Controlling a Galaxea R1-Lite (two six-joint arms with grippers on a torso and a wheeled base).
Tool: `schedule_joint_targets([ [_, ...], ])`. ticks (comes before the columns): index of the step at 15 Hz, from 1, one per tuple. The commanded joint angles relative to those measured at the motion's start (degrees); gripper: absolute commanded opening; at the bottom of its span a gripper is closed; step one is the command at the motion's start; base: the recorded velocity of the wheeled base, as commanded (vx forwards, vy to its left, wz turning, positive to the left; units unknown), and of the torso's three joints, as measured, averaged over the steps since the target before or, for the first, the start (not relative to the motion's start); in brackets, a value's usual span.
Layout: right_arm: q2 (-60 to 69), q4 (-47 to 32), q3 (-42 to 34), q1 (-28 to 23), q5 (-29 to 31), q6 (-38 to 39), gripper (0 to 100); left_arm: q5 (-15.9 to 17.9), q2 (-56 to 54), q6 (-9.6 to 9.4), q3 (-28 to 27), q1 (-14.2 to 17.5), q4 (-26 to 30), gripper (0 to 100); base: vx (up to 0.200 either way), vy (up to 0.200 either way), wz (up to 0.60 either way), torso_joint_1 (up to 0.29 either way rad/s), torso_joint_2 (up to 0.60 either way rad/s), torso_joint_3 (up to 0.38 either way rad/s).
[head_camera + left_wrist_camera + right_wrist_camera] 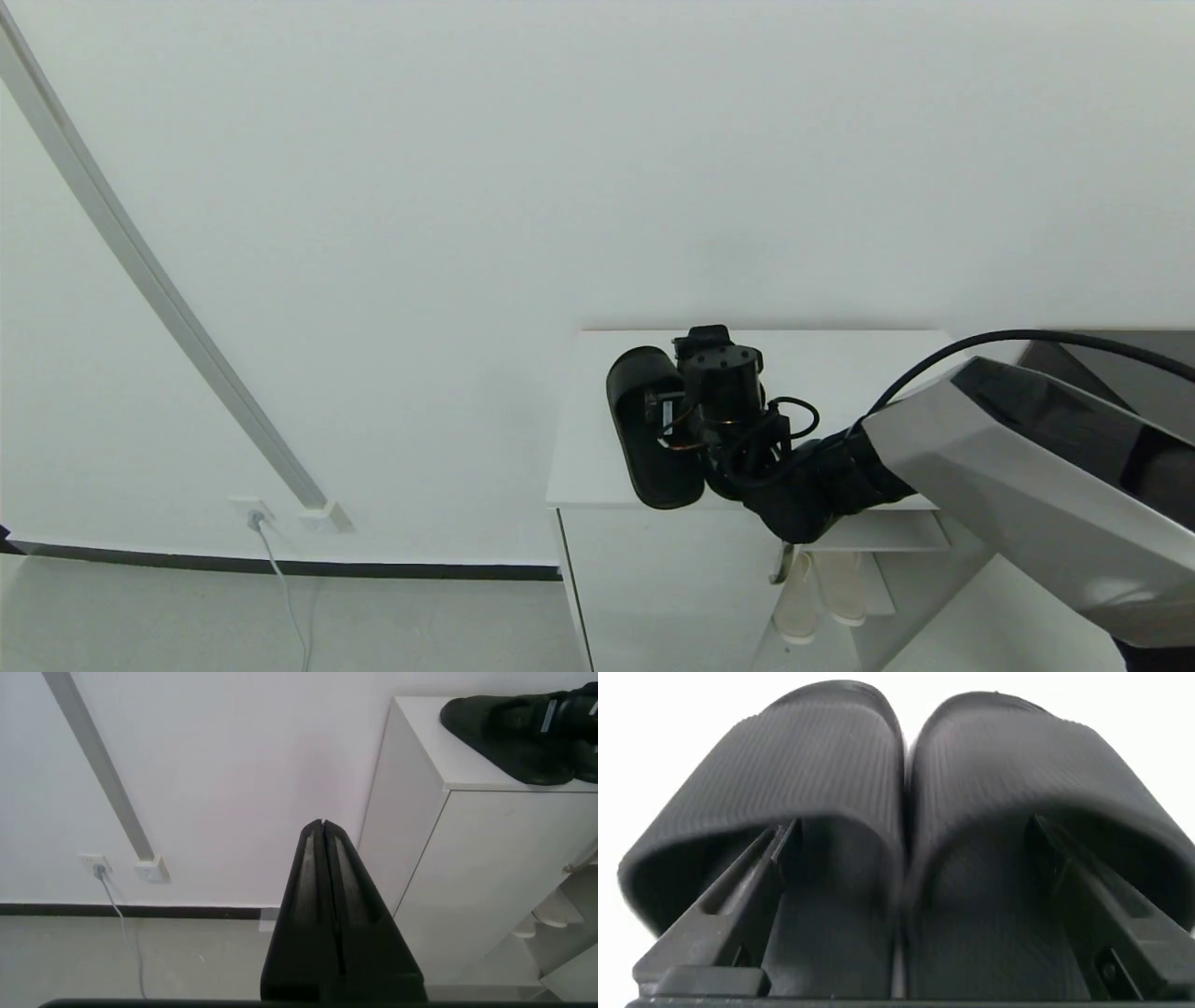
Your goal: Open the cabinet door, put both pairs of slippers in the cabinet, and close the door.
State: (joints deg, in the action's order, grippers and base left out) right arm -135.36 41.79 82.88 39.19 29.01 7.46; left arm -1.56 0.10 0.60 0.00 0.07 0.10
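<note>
Black slippers (653,429) at open right pincer (906,933), not yet gripped, on left edge of cabinet top (840,373); left pincer (322,887) closed, empty, well clear.

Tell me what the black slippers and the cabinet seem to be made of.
Black slippers: likely soft foam or rubber with a matte finish. Fine moulded ribbing runs across the straps, and the edges are thick and rounded.
Cabinet: probably laminated or painted board, smooth white with little sheen. The panels are flat with crisp edges. The look alone cannot settle either.

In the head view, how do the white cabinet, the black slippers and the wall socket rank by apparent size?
Largest: white cabinet.
Then: black slippers, possibly nearer the camera, so flattered.
Smallest: wall socket.
</note>
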Motion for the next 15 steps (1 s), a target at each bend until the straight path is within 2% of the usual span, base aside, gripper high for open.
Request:
schedule_joint_targets([
  [1, -3.1, 0.0, 3.1, -0.8, 0.0, -0.4, 100, 0.0, 0.0, 0.02, 0.0, 0.0, 0.0, 0, 0.000, 0.000, 0.00, 0.000, 0.00, 0.000],
  [4, -3.8, -0.2, 5.0, -0.9, 0.0, -0.6, 100, -0.1, 0.0, 0.11, 0.0, 0.0, 0.0, 0, 0.000, 0.000, 0.00, 0.000, 0.00, 0.000],
  [5, -3.8, -0.2, 5.0, -0.9, 0.0, -0.6, 0, -0.1, 0.0, 0.11, 0.0, 0.0, 0.0, 0, 0.000, 0.000, 0.00, 0.000, 0.00, 0.000],
  [12, -2.7, 0.0, 4.4, -0.8, 0.3, -1.0, 0, -0.1, 0.0, 0.11, 0.0, 0.0, 0.0, 0, 0.000, 0.000, 0.00, 0.000, 0.00, 0.000],
  [15, 1.2, 0.0, 1.2, -0.7, 0.2, -1.6, 0, -0.1, 0.0, -0.07, 0.0, 0.0, 0.0, 0, 0.000, 0.000, 0.00, 0.000, 0.00, 0.000],
])
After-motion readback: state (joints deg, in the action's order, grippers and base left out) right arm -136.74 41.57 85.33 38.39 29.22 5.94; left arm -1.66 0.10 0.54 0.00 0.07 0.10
